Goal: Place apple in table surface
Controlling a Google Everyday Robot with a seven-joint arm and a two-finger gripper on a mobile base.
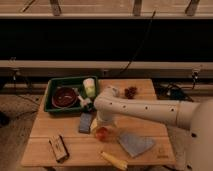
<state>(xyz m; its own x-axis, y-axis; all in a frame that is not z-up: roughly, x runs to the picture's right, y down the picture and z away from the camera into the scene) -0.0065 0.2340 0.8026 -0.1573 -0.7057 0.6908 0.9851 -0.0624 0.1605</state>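
Fruit first: the small round orange-red apple [102, 133] is low on the light wooden plank table surface [47, 125], below the green plastic tray [50, 86] and off its right corner. My two-finger gripper [103, 125] at the end of the white arm hangs right over the apple, so the apple lies straight down from me, very close. The apple is resting on the wood. I cannot tell if my gripper is clamped on the apple or loose around it, because my own wrist hides that part.

I have only one arm, so there is no nearer one to pick.

The apple is a ball. It has no long side, and I cannot see a stem, so I cannot say which way it points. I think that makes it easy: it can go down any way round.

I think the job is just starting. The next move is straight down and then straight up.

A flat grey-blue sponge block [85, 122] lies just beside the apple, on the side nearer the tray's middle. I think the apple could roll when my fingers touch it, and the block would stop it on that side only.
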